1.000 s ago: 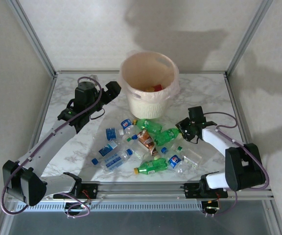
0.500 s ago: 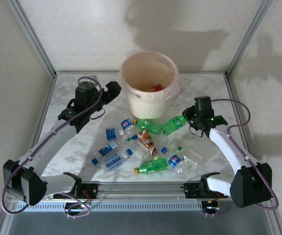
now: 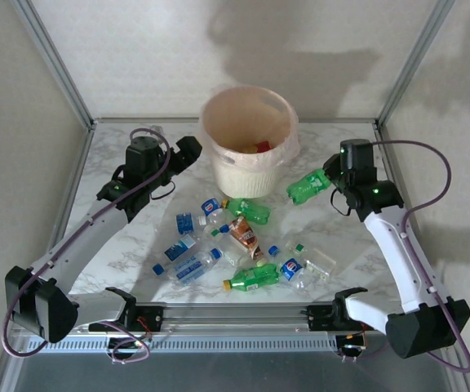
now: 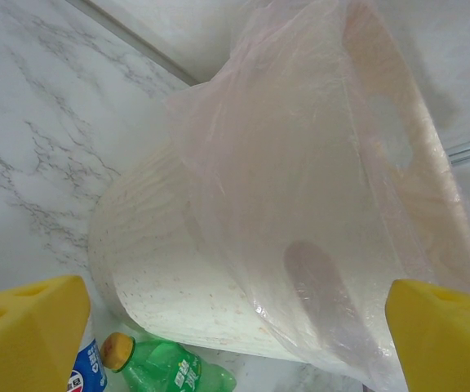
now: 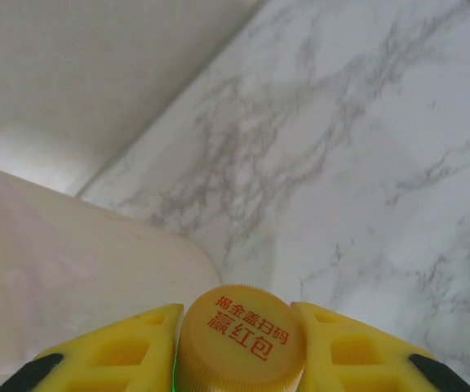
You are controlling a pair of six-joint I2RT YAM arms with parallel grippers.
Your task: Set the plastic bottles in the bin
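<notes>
The bin (image 3: 248, 176) is a cream-white bucket with a thin bag liner, standing at the back middle of the marble table. My right gripper (image 3: 334, 176) is shut on a green plastic bottle (image 3: 307, 187), which hangs in the air just right of the bin. In the right wrist view the bottle's yellow cap (image 5: 241, 335) sits squeezed between the yellow fingers (image 5: 113, 355). Left of the bin, my left gripper (image 3: 188, 152) stands open and holds nothing. Through its wide jaws I see the bin wall (image 4: 243, 245) and a green bottle (image 4: 170, 371). Several other bottles (image 3: 235, 241) lie in front of the bin.
Metal frame posts (image 3: 55, 61) and pale walls close in the table's left, right and back sides. A rail (image 3: 235, 312) runs along the near edge between the arm bases. Something red and yellow (image 3: 260, 147) lies inside the bin.
My right gripper has lifted the green bottle off the pile and carried it up and away, to the bin's right side. The left arm has stayed where it was.
</notes>
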